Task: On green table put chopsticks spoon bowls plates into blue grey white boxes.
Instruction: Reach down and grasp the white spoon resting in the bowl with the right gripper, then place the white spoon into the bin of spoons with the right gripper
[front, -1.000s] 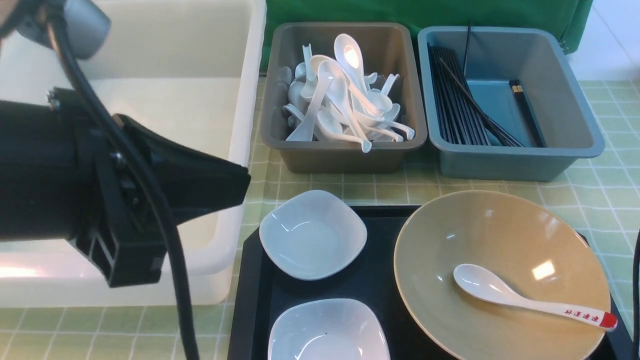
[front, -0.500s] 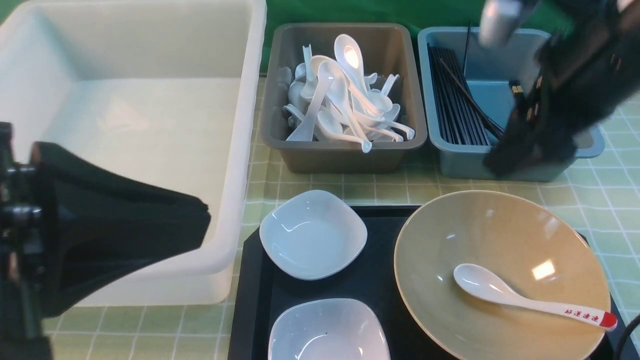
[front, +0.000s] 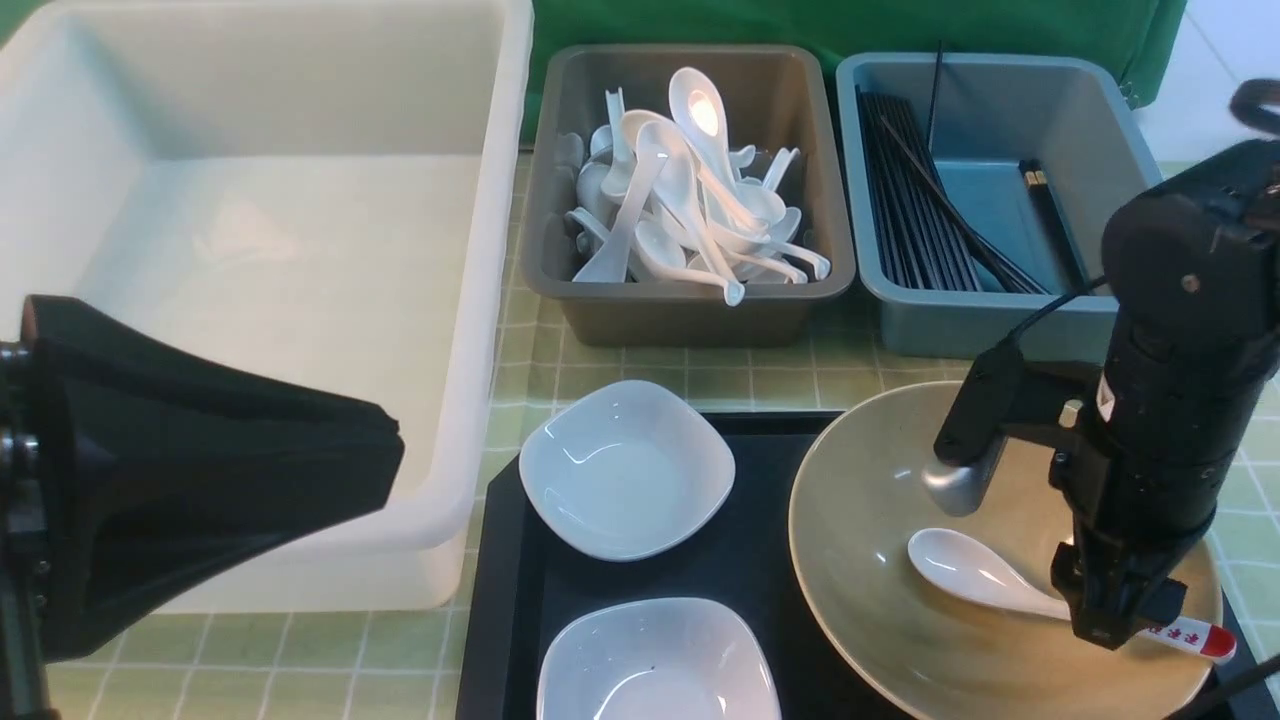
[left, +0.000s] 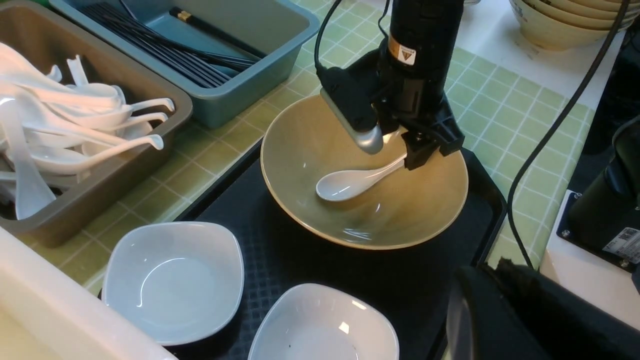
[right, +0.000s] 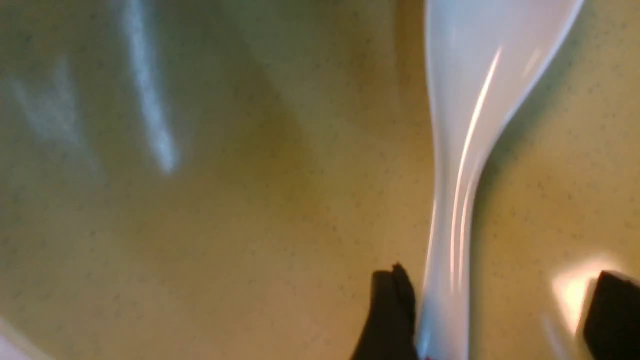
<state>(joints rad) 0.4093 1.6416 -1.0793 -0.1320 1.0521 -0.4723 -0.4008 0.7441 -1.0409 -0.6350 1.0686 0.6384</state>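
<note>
Right gripper (front: 1112, 620) moved from over blue box (front: 1000, 330) down into tan bowl (front: 880, 620), jaws open astride the handle of spoon (front: 975, 572); left gripper (front: 385, 460) closed, withdrawn leftward.

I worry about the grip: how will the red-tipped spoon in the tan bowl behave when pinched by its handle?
Probably slippery: the spoon looks glossy. Likely stiff, given its moulded curve. It may slide or pivot, lying in the smooth, sloped bowl while the open right gripper straddles its handle.

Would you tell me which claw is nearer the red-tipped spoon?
The right claw: open, it straddles the handle of the spoon inside the tan bowl; the shut left claw sits far off by the white tub.
</note>
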